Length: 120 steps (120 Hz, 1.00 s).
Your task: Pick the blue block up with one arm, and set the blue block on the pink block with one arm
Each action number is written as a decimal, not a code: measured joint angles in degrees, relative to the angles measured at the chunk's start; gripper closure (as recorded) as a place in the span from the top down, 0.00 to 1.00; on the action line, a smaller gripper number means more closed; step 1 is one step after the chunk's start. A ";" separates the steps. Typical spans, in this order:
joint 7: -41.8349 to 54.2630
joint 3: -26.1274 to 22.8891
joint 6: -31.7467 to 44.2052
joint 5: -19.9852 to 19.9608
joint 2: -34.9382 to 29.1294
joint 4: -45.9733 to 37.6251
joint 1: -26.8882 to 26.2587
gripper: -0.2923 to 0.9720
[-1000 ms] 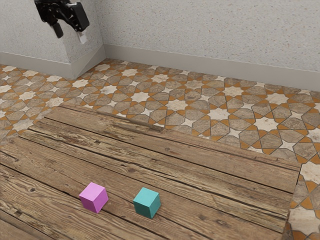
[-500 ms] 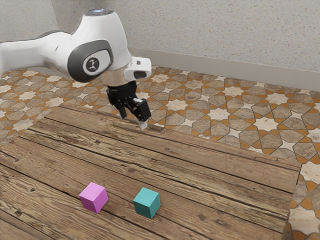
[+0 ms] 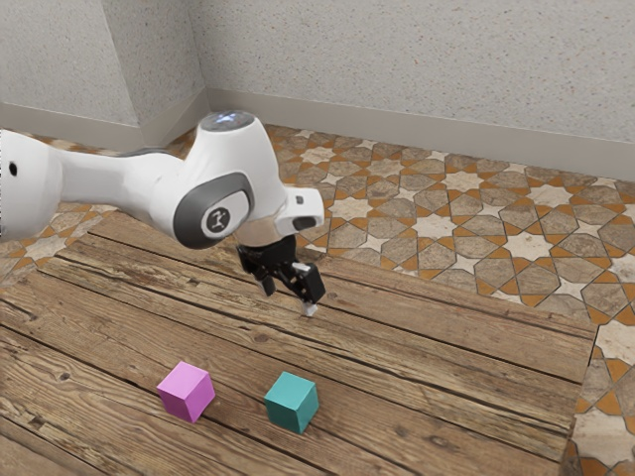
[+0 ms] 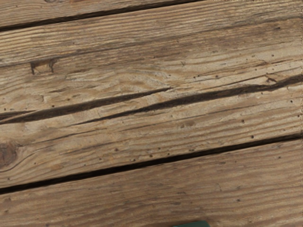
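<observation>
The blue block (image 3: 292, 402), a teal-blue cube, rests on the wooden table near its front edge. The pink block (image 3: 187, 391) sits about a block's width away, toward the exterior view's left. My black gripper (image 3: 290, 300) hangs in the air above and behind the blue block, fingers pointing down and open with nothing between them. In the wrist view a thin sliver of the blue block (image 4: 191, 224) peeks in at the edge, over bare planks.
The plank table (image 3: 417, 337) ends toward the exterior view's right at about (image 3: 585, 397), with patterned tile floor (image 3: 446, 208) beyond it and a grey wall behind. My white arm (image 3: 129, 193) reaches in from the left.
My arm has swung in from the upper left and come down, carrying the gripper forward and lower toward the blue block. Both blocks have stayed where they were.
</observation>
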 joint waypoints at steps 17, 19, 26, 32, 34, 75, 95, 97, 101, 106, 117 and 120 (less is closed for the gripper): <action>-0.92 0.01 2.20 -1.81 0.16 -2.76 -1.81 0.75; -1.01 0.01 2.43 -1.92 0.17 -2.94 -2.06 0.75; -1.33 0.01 3.27 -2.22 0.33 -3.58 -2.86 0.75; -1.57 0.01 4.07 -2.39 0.57 -4.33 -3.39 0.75; -1.65 0.01 4.31 -2.47 0.64 -4.57 -3.51 0.75; -2.92 0.01 8.39 -3.84 0.73 -8.71 -1.73 0.75; -3.42 0.01 9.49 -3.99 -0.06 -10.38 -2.54 0.75; -3.47 0.01 9.65 -3.99 -0.13 -10.61 -2.68 0.75; -3.56 0.01 9.94 -4.00 -0.27 -11.00 -2.97 0.75; -3.68 0.01 10.25 -4.03 -0.49 -11.53 -3.34 0.75; -3.91 0.01 10.76 -4.36 -0.74 -12.33 -4.15 0.75; -3.97 0.01 10.86 -4.44 -0.85 -12.50 -4.37 0.75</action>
